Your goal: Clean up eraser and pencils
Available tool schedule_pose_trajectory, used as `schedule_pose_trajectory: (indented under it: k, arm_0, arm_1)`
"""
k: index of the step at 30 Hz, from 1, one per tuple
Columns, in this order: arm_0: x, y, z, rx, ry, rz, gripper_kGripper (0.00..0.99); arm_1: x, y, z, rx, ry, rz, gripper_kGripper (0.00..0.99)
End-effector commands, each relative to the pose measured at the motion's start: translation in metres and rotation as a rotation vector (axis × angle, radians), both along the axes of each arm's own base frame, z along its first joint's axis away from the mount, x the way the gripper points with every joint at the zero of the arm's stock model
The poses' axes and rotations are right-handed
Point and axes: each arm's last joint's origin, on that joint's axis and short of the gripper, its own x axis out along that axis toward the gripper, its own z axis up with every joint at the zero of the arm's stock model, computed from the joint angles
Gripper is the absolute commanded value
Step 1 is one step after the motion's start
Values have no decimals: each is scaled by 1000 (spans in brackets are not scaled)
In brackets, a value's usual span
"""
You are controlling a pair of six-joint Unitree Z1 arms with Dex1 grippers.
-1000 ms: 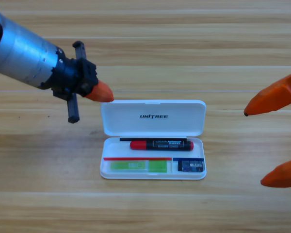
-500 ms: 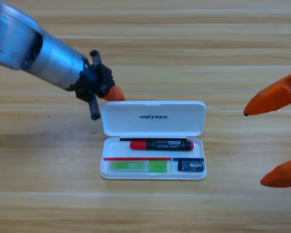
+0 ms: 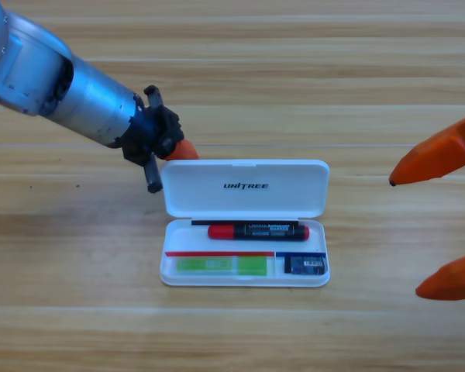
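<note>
A pale wooden plank surface [image 3: 240, 70] carries a white rectangular plastic case [image 3: 245, 223], lid swung open flat toward the top of the picture. The left arm's black pincer [image 3: 180, 149] with orange jaws sits at the lid's upper left corner, seemingly touching its edge; I cannot tell whether its jaws are spread or pressed together. The right pincer [image 3: 443, 226] waits at the right edge, its two orange jaws spread wide. Inside the tray, the red-ended marker pencil with a black printed barrel [image 3: 258, 231] lies along the upper slot; the light green pencil [image 3: 221, 266] lies in the lower left compartment; the small dark eraser in a blue wrapper [image 3: 304, 265] fills the lower right compartment. The lid looks light, stiff and smooth, likely slippery; pushing its far long edge should fold it shut.
</note>
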Motion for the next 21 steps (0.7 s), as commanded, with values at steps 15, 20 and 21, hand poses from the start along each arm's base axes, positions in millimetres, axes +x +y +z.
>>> schedule_pose_trajectory:
  k: [15, 20, 21]
  arm_0:
    - [-38, 3, 11, 23, 32, -62, 0]
    - [-43, 4, 10, 29, 29, -69, 0]
    - [-43, 4, 10, 29, 29, -69, 0]
  arm_1:
    - [12, 7, -17, -36, 62, -19, 945]
    - [14, 9, -20, -42, 76, -12, 945]
    - [14, 9, -20, -42, 77, -13, 945]
